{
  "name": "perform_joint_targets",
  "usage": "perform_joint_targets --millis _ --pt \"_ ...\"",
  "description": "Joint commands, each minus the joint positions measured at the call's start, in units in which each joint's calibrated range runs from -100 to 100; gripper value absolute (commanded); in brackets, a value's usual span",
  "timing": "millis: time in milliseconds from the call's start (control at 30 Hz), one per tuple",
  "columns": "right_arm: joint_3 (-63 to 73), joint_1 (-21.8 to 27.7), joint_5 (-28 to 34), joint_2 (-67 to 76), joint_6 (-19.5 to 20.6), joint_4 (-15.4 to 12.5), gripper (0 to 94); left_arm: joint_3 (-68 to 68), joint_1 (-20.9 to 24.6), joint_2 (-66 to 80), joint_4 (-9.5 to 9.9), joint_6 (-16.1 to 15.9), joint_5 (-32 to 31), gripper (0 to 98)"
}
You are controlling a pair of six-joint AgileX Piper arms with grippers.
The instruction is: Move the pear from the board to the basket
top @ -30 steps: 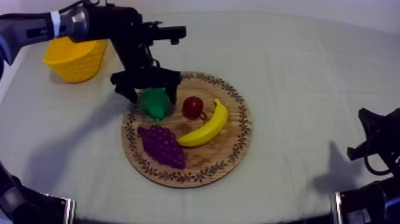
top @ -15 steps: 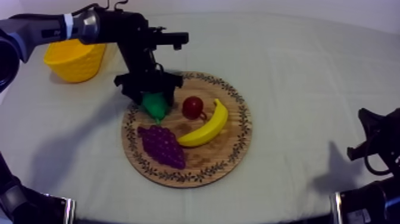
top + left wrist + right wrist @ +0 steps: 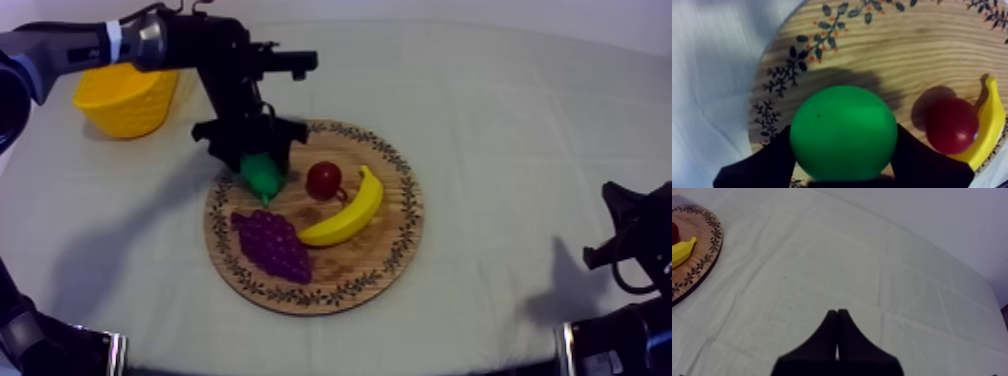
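Pear: a smooth, bright green toy pear (image 3: 262, 177), rounded and glossy.
Pear's hold: clamped in the left gripper (image 3: 256, 162), one black finger (image 3: 759, 167) pressed to each side of its round body.
Pear's pose: tilted, narrow end pointing down toward the table's front.
Pear's place: over the board's far-left part, just inside the rim, a dark shadow on the wood beside it; I cannot tell whether it touches.
Board: a round, pale wooden board (image 3: 372, 256), rim painted with dark leaves and red dots, flat, mid-table.
Basket: a round, yellow, plastic-looking basket (image 3: 122, 103), upright, far left, well apart from the board.
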State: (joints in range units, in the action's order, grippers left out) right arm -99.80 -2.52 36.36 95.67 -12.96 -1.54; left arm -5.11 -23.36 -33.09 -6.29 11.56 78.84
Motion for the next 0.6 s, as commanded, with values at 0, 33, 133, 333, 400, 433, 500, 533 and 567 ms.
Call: perform_joint_targets --millis 0,33,133,333,400,433,500,533,567 --pt "0.02 -0.01 0.02 0.00 -0.01 0.06 0.4 0.44 -0.03 1.02 0.05 -0.05 0.73 52.3" --pt "0.02 -0.01 0.02 0.00 -0.01 0.06 0.4 0.84 -0.06 1.63 0.13 -0.07 1.27 52.4" --pt "0.02 -0.01 0.02 0.00 -0.01 0.06 0.4 2.32 -0.17 3.79 0.51 -0.19 3.04 52.7" --pt "0.02 -0.01 0.02 0.00 -0.01 0.06 0.4 5.52 -0.38 8.89 1.81 -0.46 7.22 52.5" --pt "0.02 -0.01 0.02 0.00 -0.01 0.06 0.4 6.88 -0.34 10.62 2.21 -0.48 8.94 52.7" --pt "0.02 -0.01 0.02 0.00 -0.01 0.06 0.4 7.62 -0.32 11.48 2.36 -0.53 9.76 53.1" --pt "0.02 -0.01 0.02 0.00 -0.01 0.06 0.4 9.17 -0.26 13.18 2.59 -0.67 11.32 53.5" --pt "0.02 -0.01 0.02 0.00 -0.01 0.06 0.4 10.00 -0.22 13.97 2.71 -0.74 12.11 53.6" --pt "0.02 -0.01 0.02 0.00 -0.01 0.06 0.4 10.88 -0.19 14.70 2.87 -0.81 12.93 53.6"
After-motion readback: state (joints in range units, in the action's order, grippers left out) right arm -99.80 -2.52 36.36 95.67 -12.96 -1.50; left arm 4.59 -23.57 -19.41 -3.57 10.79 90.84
